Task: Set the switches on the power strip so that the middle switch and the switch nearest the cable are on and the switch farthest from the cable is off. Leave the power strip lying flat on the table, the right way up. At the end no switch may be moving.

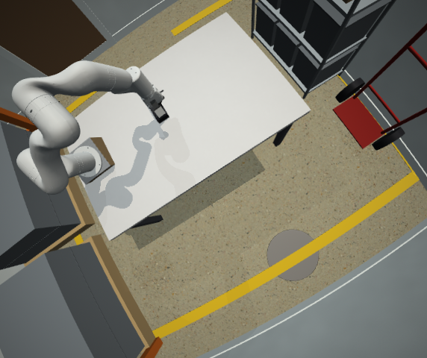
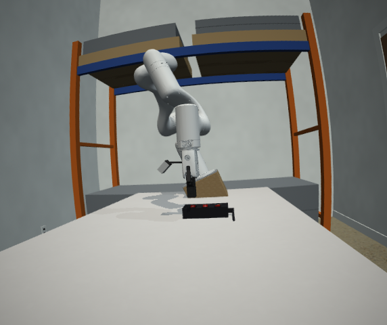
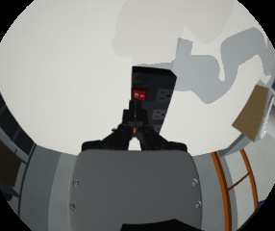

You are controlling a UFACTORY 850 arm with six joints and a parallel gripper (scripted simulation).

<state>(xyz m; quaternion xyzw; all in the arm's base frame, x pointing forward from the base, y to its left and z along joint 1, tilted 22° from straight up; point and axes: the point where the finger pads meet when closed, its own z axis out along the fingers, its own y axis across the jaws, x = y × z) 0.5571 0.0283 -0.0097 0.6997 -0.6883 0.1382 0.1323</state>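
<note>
A white table (image 1: 221, 77) stands on speckled tan floor (image 1: 244, 200) with yellow lines (image 1: 283, 262); black shelving (image 1: 306, 34) at one o'clock, red hand truck (image 1: 360, 119) at three.

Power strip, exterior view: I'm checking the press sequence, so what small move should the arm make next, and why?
Probably a short, straight descent onto the switch farthest from the cable. The gripper is shut and empty, hanging just above that end of the power strip, away from the cable. That switch shows red like the other two, so it may still need pressing off, though its state is hard to read.

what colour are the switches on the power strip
Red, set in the black power strip; the exterior view shows it best.
</note>
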